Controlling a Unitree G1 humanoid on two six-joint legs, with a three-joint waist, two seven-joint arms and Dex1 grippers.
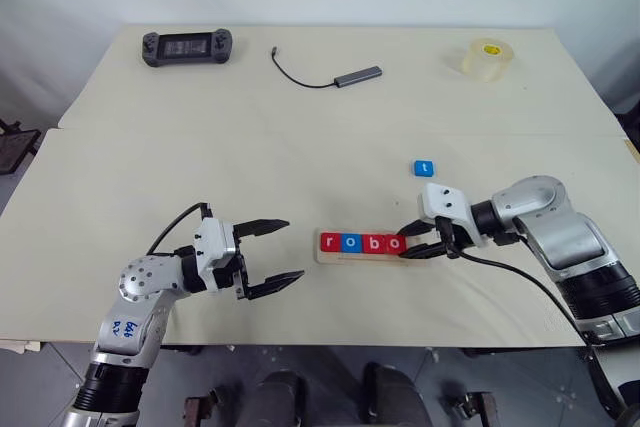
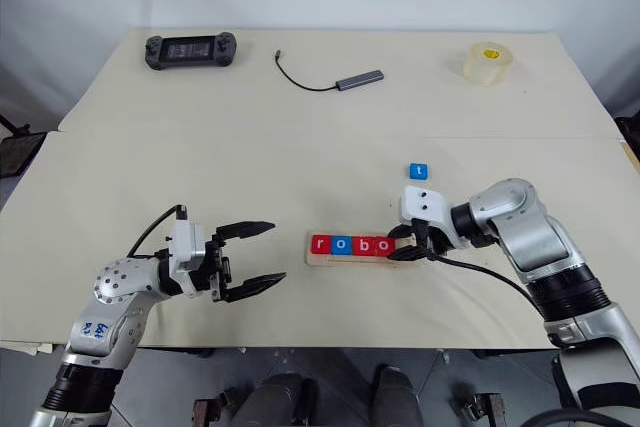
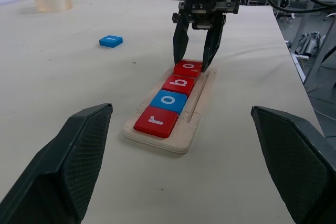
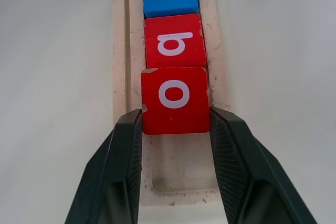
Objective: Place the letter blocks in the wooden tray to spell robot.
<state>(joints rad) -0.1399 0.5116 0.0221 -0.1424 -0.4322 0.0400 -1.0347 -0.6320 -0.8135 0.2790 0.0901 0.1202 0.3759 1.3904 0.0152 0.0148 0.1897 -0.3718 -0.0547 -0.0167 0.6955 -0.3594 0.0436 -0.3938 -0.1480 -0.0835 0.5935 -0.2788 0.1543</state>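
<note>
Four letter blocks sit in the wooden tray [image 3: 195,116]; right gripper [image 4: 176,129] fingers pinch the red o [image 4: 175,99]. Release straight, fetch blue t [image 1: 425,168]. Left gripper [image 1: 268,257] fingers gape wide.

Jaws flank red "o" block [image 4: 175,99] in wooden tray [image 4: 178,169], seemingly touching.

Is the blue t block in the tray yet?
No. The blue t block lies flat on the table, apart from the wooden tray, which holds r, o, b, o.
</note>
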